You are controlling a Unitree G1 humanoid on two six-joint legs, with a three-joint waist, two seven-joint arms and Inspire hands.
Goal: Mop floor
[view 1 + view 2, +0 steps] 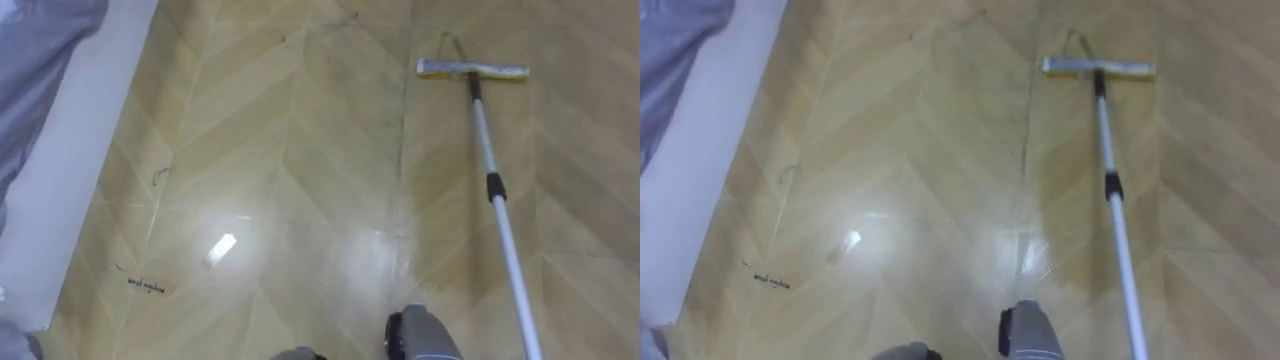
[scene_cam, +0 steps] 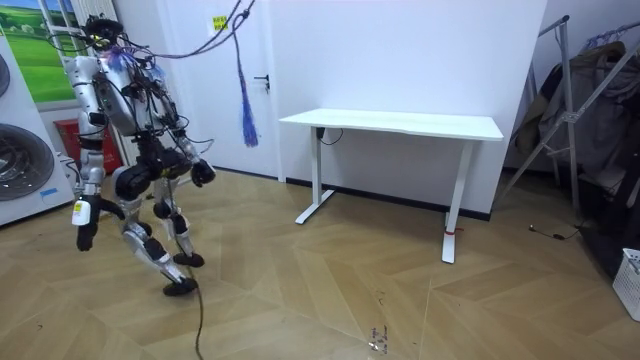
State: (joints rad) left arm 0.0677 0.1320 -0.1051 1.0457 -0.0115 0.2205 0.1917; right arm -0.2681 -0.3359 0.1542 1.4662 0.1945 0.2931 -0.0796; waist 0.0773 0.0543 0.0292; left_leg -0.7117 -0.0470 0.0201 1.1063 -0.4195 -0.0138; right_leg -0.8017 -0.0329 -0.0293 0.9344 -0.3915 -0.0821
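A mop lies across the herringbone wood floor in the eye views. Its flat yellow-and-grey head (image 1: 472, 69) rests far ahead on the right, and its white pole (image 1: 497, 200) runs back toward me and leaves the picture at the lower right. The pole's near end is out of sight. In the room view I stand in a stride near the washing machines, bent forward a little. One dark hand (image 2: 85, 236) hangs low at the room view's left and by my body reads as my right. The other hand (image 2: 203, 172) is held out at hip height.
A white panel (image 1: 70, 170) and grey cloth (image 1: 35, 50) border the floor on my left. A small white scrap (image 1: 221, 248) and dark marks (image 1: 146, 287) lie on the boards. The room holds a white desk (image 2: 400, 124), a washing machine (image 2: 20, 160), a drying rack (image 2: 590, 90) and a basket (image 2: 630, 282).
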